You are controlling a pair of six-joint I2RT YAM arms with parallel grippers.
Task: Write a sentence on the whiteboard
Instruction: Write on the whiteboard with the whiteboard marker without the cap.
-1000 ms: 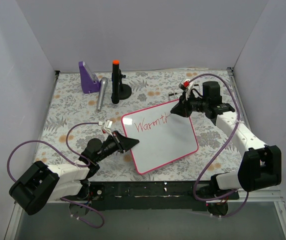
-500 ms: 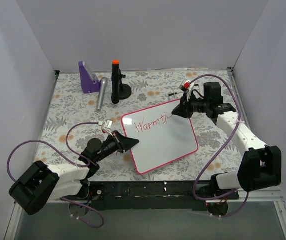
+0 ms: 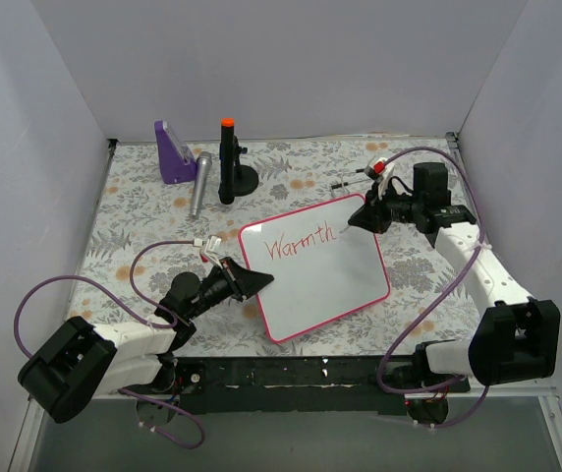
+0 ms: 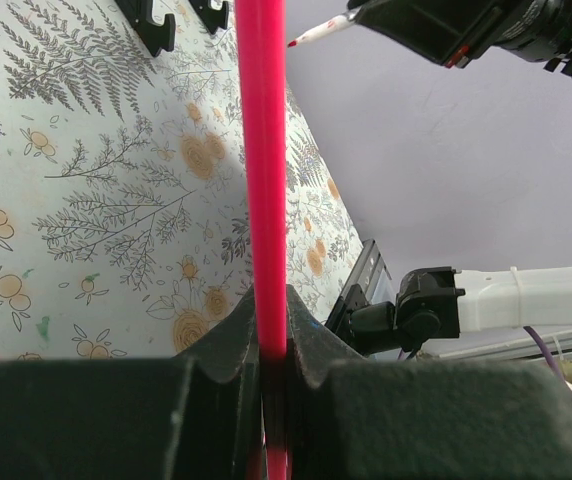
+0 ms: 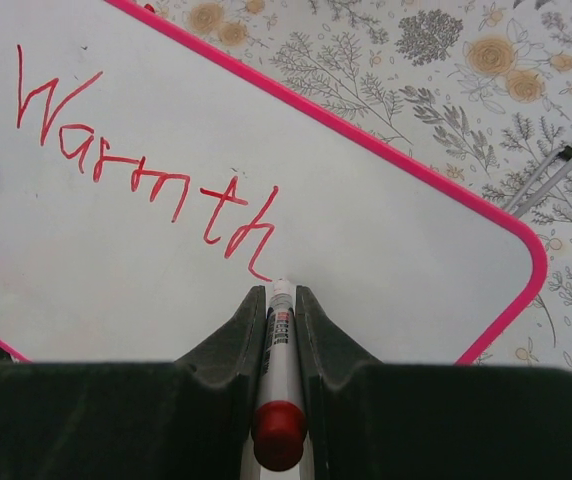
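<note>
Surface: floral-print cloth [image 3: 134, 226] boxed in by plain pale walls, with both arm bases at its near edge.
Far left corner: a purple wedge [image 3: 172, 152], a silver cylinder [image 3: 199, 184] lying beside it, then a black stand [image 3: 228, 162] holding an orange-tipped upright piece.
Left fingers [image 3: 258, 281]: pressed together on the whiteboard's left edge, the pink frame [image 4: 263, 150] pinched between them.
Whiteboard [image 3: 330, 285]: held up over the middle of the surface by the left gripper, turned at an angle, between the two arms.
Look: glossy white face, rounded corners, thin pink-red rim.
Handling: probably light and stiff. The slick face offers no purchase, and pen pressure could make the board tilt. The rim is the place to pinch, which also keeps the writing area free.
Sentence [image 3: 299, 243]: only "Warmth" stands in red script along the upper left, leaving most of the board blank.
Right fingers [image 3: 363, 220]: clamped on a red-capped marker [image 5: 280, 330], whose tip sits just past the tail of the "h". I cannot tell whether it touches the board.
</note>
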